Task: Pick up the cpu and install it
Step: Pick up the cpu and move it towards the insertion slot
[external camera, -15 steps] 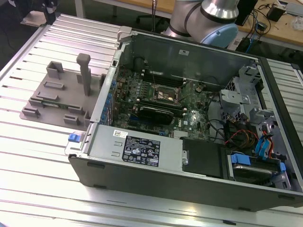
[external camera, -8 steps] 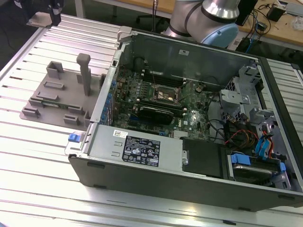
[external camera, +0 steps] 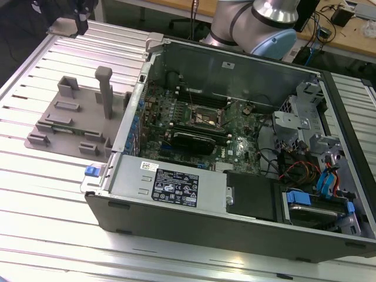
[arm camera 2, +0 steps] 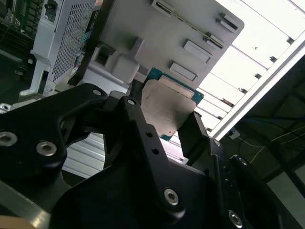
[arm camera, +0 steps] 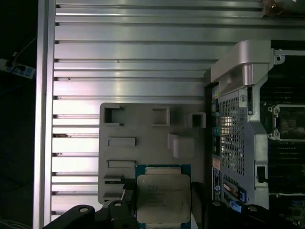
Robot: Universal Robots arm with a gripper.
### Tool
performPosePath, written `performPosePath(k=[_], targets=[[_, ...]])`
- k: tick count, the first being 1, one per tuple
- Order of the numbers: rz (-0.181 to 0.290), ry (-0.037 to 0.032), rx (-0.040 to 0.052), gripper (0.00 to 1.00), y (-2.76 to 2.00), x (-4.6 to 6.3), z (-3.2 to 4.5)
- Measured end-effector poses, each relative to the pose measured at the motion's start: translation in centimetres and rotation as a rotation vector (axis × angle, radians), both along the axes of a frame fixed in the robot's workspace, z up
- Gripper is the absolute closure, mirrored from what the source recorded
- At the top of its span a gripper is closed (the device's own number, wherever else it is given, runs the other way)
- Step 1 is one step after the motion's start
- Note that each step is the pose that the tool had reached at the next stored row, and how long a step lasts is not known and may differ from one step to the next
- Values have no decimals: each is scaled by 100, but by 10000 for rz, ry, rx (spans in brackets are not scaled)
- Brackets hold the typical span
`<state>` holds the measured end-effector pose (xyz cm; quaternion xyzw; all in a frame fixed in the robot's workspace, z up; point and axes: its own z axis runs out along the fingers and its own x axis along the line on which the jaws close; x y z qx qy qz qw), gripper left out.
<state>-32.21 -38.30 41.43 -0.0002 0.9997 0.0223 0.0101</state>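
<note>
The cpu (arm camera: 163, 198) is a flat square chip with a dull metal top plate and a green rim. My gripper (arm camera: 162, 202) is shut on it, one black finger on each side. In the second wrist view the cpu (arm camera 2: 167, 107) sits between the two dark fingers (arm camera 2: 193, 133) of the gripper (arm camera 2: 164, 117). It hangs well above the grey plastic fixture (arm camera: 143, 143). In the exterior view the gripper (external camera: 82, 17) is high at the far left, beyond the fixture (external camera: 76, 120). The open cpu socket (external camera: 202, 117) lies on the motherboard inside the case.
An open computer case (external camera: 235, 194) fills the exterior view's middle and right, with a power supply (external camera: 170, 185), cables and drive bays inside. The fixture carries an upright post (external camera: 104, 91). Everything rests on a ribbed aluminium table (external camera: 47, 188). The case's metal wall (arm camera: 238, 124) stands beside the fixture.
</note>
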Motion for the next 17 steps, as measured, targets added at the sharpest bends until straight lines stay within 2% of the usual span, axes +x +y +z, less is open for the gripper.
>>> performPosePath(k=[6,10,17], targets=[[-1,2,-1,45,0,116,1],[0,1,-1,45,0,248,0],[-1,1,-1,45,0,399,1]])
